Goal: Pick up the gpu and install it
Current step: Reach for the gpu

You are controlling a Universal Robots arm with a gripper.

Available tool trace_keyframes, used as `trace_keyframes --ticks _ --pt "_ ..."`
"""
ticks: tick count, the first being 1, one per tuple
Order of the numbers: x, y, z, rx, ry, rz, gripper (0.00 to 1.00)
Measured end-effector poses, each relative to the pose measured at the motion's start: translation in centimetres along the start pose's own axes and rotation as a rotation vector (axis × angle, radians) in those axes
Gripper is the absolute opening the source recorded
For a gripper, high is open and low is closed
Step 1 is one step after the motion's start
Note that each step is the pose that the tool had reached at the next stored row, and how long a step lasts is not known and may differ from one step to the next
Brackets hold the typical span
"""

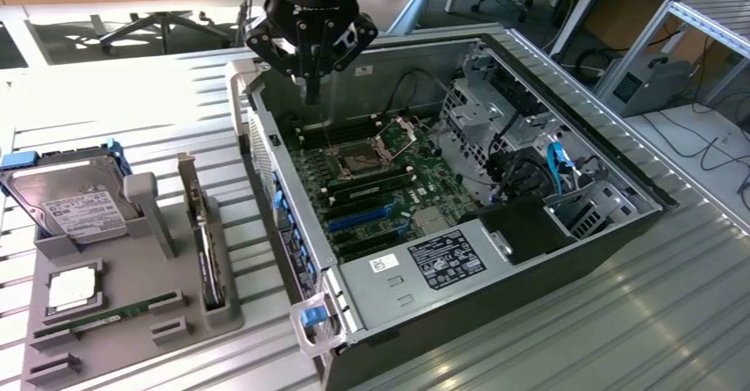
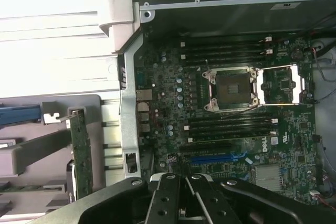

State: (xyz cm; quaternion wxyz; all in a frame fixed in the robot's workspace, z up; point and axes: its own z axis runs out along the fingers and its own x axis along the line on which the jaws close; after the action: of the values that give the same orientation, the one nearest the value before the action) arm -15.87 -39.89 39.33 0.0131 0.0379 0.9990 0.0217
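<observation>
Slatted metal bench: gripper closed and empty above the open computer case, gpu well off to its side, stood on edge in a holder, presumably for easy grasping.

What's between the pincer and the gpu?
Exterior view: the case wall and a strip of bare table. The shut pincer hangs on the wall's inner side; the gpu stands in the tray outside.
</observation>
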Motion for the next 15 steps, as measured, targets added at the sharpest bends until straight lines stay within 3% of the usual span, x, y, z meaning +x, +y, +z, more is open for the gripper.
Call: trace_keyframes --ticks 15 --pt "0.72 -0.05 -0.02 0.0000 0.0000 0.000 0.11"
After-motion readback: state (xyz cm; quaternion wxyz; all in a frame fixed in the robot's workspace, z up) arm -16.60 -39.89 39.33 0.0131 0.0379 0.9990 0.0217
